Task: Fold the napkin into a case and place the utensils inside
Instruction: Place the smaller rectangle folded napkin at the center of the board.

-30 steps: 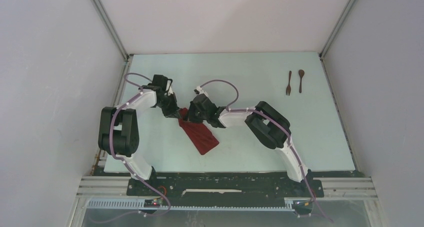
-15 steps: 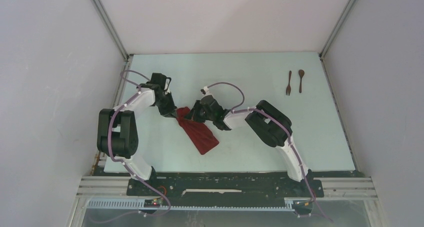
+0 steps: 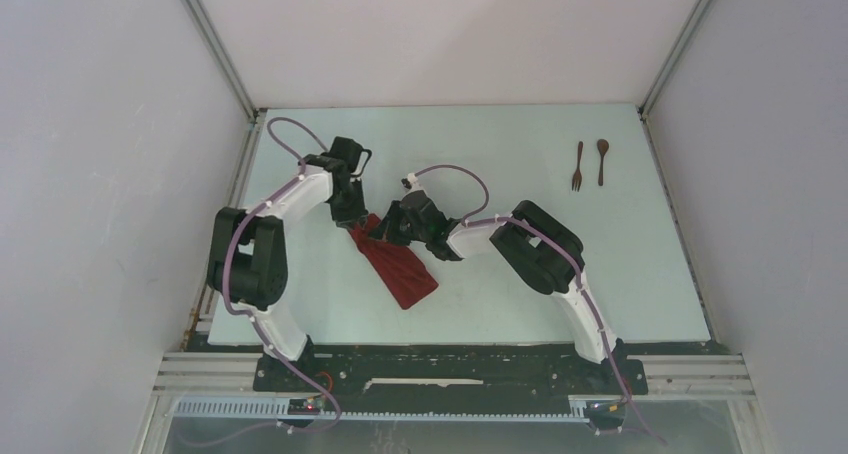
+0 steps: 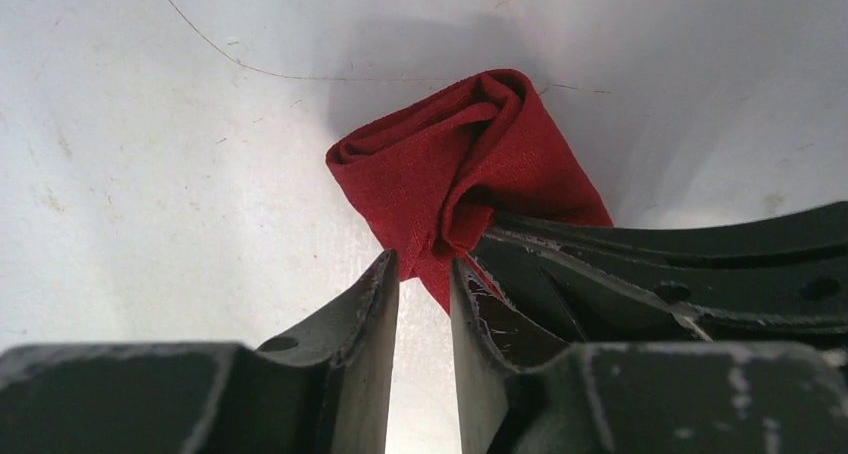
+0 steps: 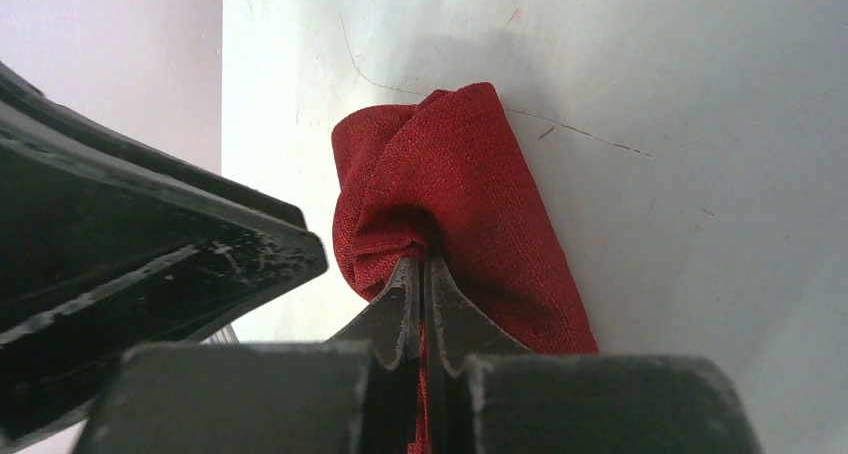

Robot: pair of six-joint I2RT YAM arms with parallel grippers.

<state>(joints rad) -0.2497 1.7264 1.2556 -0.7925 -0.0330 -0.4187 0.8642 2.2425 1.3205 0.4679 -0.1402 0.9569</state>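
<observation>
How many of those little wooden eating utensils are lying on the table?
2. The fork lies near the table's far right corner, the spoon just right of it, both well away from the red napkin. The napkin's folds might hide more.

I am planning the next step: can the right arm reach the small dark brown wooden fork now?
Probably not yet. The right gripper is shut on the dark red cloth napkin, so it must let go first. Nothing stands on the table between it and the fork.

napkin [image 3: 400,269]: dark red, folded narrow, diagonal mid-table, far end bunched | fork [image 3: 578,166], spoon [image 3: 602,161]: parallel, far right
</observation>
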